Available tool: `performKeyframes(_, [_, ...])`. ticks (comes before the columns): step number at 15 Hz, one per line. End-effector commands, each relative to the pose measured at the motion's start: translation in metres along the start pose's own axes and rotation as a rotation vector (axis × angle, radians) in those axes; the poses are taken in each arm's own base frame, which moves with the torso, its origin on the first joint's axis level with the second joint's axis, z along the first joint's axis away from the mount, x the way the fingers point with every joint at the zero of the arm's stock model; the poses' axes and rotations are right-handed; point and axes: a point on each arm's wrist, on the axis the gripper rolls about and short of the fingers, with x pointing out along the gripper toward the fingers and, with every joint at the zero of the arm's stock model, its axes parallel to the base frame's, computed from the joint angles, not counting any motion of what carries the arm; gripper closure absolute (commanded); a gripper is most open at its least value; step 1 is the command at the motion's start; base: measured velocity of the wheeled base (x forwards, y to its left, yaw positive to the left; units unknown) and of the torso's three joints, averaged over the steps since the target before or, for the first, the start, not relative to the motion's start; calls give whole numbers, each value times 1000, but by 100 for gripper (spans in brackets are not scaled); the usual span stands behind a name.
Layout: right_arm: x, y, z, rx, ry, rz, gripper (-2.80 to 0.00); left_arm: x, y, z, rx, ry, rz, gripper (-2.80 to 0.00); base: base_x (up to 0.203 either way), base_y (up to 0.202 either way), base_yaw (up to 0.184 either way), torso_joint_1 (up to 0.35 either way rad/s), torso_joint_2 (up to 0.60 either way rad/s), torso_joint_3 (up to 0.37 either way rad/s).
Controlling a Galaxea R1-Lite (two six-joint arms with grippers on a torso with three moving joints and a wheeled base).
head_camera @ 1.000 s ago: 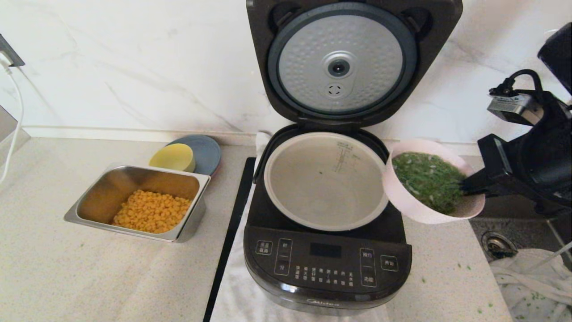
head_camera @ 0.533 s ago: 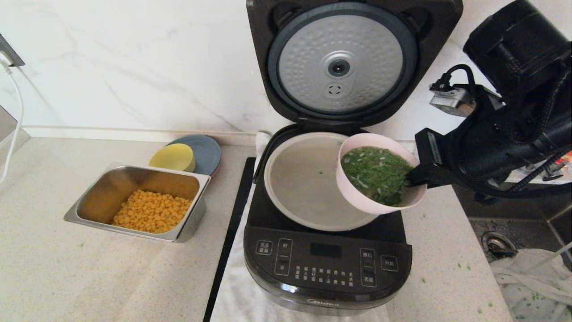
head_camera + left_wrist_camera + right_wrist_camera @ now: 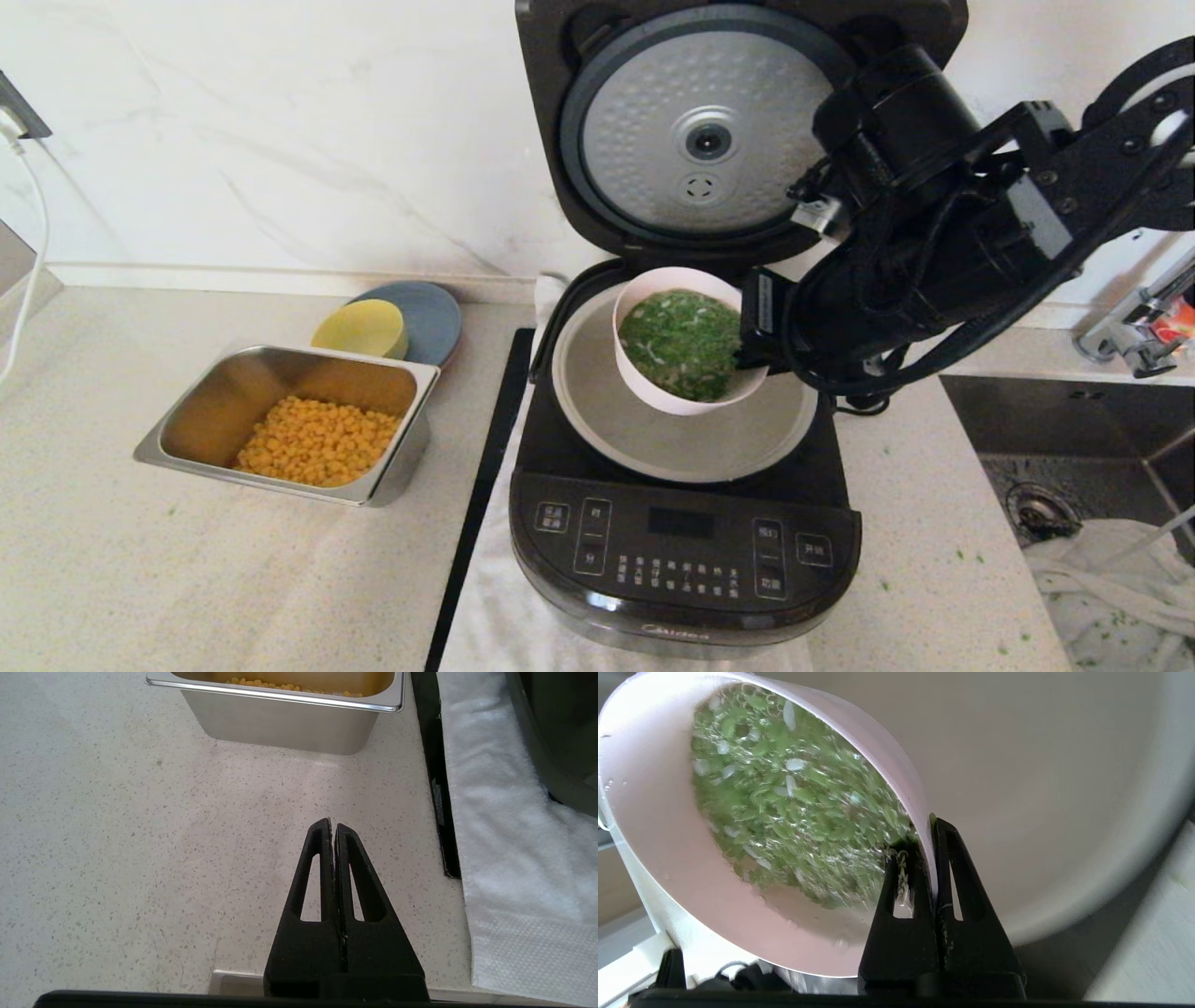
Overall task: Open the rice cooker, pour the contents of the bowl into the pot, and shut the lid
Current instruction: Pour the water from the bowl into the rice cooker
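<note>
The black rice cooker [image 3: 681, 551] stands with its lid [image 3: 709, 131] swung up against the wall, silver inner plate facing me. The grey pot [image 3: 672, 448] sits inside it. Over the back half of the pot hangs the pale pink bowl [image 3: 686, 392], and the green chopped contents [image 3: 686, 341] lie inside it. My right gripper [image 3: 752, 350] is shut on the bowl's right rim. In the right wrist view the gripper [image 3: 930, 826] pinches the bowl [image 3: 654, 835] wall, one finger among the contents [image 3: 784, 802], the pot [image 3: 1041, 788] behind. My left gripper [image 3: 332, 828] is shut and empty over the counter.
A steel tray [image 3: 177, 448] with corn kernels sits left of the cooker, and a yellow bowl [image 3: 359, 327] on a blue-grey plate [image 3: 434, 317] behind it. A white towel [image 3: 485, 597] lies under the cooker beside a black strip [image 3: 481, 495]. A sink [image 3: 1064, 448] and faucet [image 3: 1130, 341] are at right.
My right arm has carried the bowl leftwards, from beside the cooker's right edge to above the pot. The arm now stands in front of the lid's right side.
</note>
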Motion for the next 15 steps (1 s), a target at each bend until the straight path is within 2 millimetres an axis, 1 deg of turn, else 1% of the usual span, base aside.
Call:
performKeyframes(1, [21,5,-2,-6,12,3,0,0,0,0,0,0,0,0,0,0,0,0,0,0])
performKeyframes(4, [27,8,0,-6,-13,21,0,0,0,0,0,2,0,0,0,0,0,0,0,0])
performKeyframes(8, [37,8,6,-6,-130,-60,0,0,0,0,0,1,0,0,0,0,0,0,0,0])
performKeyframes(13, [32,7,8,-26,-224,-151,0,0,0,0,0,0,0,0,0,0,0,0,0,0])
performKeyframes(15, [25,13,1,-77,-243,-166,0,0,0,0,0,0,0,0,0,0,0,0,0,0])
